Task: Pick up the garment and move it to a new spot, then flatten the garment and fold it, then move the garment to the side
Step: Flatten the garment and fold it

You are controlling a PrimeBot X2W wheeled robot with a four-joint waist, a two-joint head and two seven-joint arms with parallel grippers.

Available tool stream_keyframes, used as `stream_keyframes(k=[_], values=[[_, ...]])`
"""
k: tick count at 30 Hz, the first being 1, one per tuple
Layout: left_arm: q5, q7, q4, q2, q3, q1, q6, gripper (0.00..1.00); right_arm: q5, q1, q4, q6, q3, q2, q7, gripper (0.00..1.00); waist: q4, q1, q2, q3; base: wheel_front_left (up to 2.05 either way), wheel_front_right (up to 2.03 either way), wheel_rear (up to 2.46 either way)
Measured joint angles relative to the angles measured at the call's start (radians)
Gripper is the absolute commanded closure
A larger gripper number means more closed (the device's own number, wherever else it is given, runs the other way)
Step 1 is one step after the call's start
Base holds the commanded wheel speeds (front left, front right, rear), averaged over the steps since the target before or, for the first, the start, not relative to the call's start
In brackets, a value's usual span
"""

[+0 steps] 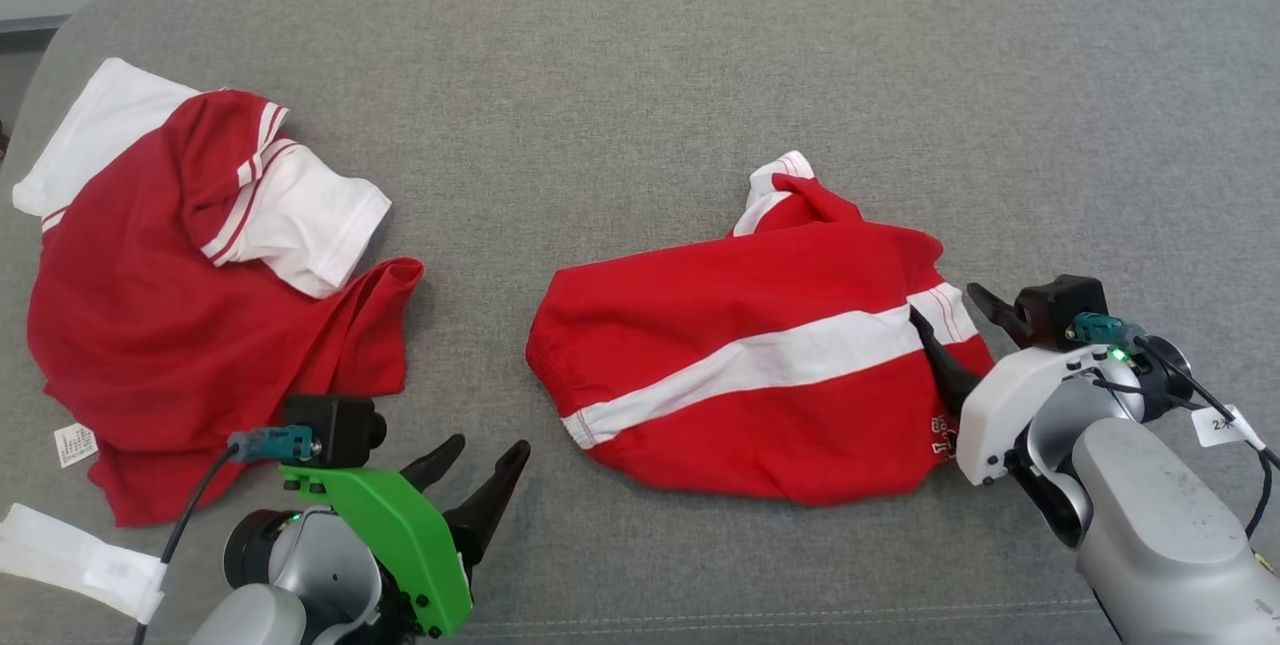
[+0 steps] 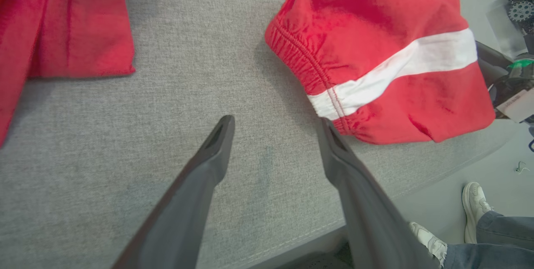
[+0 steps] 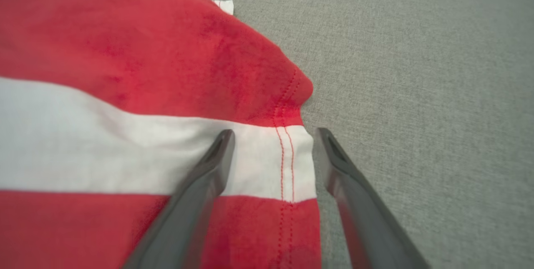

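The garment point(image 1: 760, 365) is a pair of red shorts with a white stripe, lying crumpled at the middle of the grey padded surface point(image 1: 640, 55). My left gripper point(image 1: 485, 460) stands open just left of its elastic waistband. In the left wrist view the garment point(image 2: 375, 52) lies close beyond the left gripper point(image 2: 276, 124), whose right fingertip nearly reaches the waistband. My right gripper point(image 1: 950, 310) is open at the garment's right hem. In the right wrist view the right gripper point(image 3: 274, 134) straddles the stitched hem of the garment point(image 3: 125, 73), one finger over the cloth and one over bare grey fabric.
A red and white shirt point(image 1: 200, 295) lies spread at the far left, its corner also in the left wrist view point(image 2: 75, 18). A white strip point(image 1: 70, 555) sits at the front left edge. A person's shoes point(image 2: 473, 202) stand on the floor beyond the front edge.
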Motion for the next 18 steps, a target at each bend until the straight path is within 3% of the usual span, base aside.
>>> stream_keyframes(k=[17,18], values=[[0.027,-0.016,-0.015,-0.005,-0.025,0.001,0.0,0.0,0.089,-0.051,0.062,0.001,0.08,-0.018,0.046,0.0,-0.05,0.0,0.0,0.023,0.0,0.0,0.0],[0.03,-0.012,-0.017,-0.005,-0.029,0.0,0.0,0.0,0.097,-0.055,0.063,0.001,0.081,-0.018,0.049,0.09,-0.049,0.0,0.0,0.024,0.0,0.0,0.0]])
